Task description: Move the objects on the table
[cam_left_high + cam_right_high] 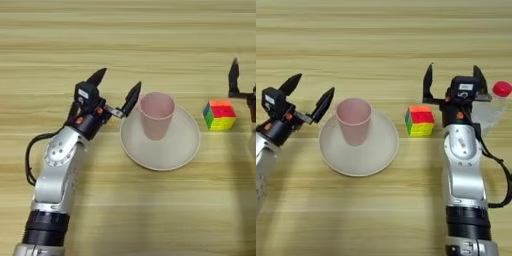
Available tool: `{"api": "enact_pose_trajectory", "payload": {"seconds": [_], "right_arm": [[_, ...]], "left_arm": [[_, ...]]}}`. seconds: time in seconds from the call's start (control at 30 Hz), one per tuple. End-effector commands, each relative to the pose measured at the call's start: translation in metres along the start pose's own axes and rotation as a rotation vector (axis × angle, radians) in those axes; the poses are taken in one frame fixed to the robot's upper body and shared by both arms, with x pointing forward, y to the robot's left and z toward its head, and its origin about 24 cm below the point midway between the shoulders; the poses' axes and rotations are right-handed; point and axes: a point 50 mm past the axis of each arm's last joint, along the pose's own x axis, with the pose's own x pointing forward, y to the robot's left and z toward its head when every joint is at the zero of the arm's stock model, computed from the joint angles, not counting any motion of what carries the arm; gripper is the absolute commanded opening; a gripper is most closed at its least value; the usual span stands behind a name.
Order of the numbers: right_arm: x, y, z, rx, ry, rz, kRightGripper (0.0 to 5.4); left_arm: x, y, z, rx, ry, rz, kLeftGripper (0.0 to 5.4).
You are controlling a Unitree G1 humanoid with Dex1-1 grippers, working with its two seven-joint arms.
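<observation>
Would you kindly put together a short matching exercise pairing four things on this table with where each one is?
Things:
1. pink cup
2. puzzle cube
3. left gripper
4. right gripper

Places:
A. open, just left of the plate's rim
B. standing upright on the beige plate
C. open, just right of the cube, beside a clear bottle with a red cap
D. on the bare table, right of the plate

Pairs: 1-B, 2-D, 3-A, 4-C

No readable text, brand or number appears anywhere; small pale labels on both tool housings are too blurred to read.
</observation>
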Motion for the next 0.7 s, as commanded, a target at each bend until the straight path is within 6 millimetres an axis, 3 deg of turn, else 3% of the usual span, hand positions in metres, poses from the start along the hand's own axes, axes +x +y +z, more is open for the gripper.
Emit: {"api": "enact_pose_trajectory", "payload": {"seconds": [0.03, 0.33, 0.7], "right_arm": [[-0.003, 0.006, -0.009, 0.012, 0.050, 0.025, 5.40], [-0.009, 0.020, -0.029, 0.023, 0.137, 0.083, 5.40], [-0.017, 0.025, -0.049, 0.048, 0.228, 0.100, 5.40]], "left_arm": [[-0.001, 0.017, 0.010, 0.011, -0.034, 0.079, 5.38], [-0.007, 0.059, 0.006, 0.079, -0.034, 0.346, 5.38], [-0.010, 0.070, -0.005, 0.076, -0.012, 0.420, 5.38]]}}
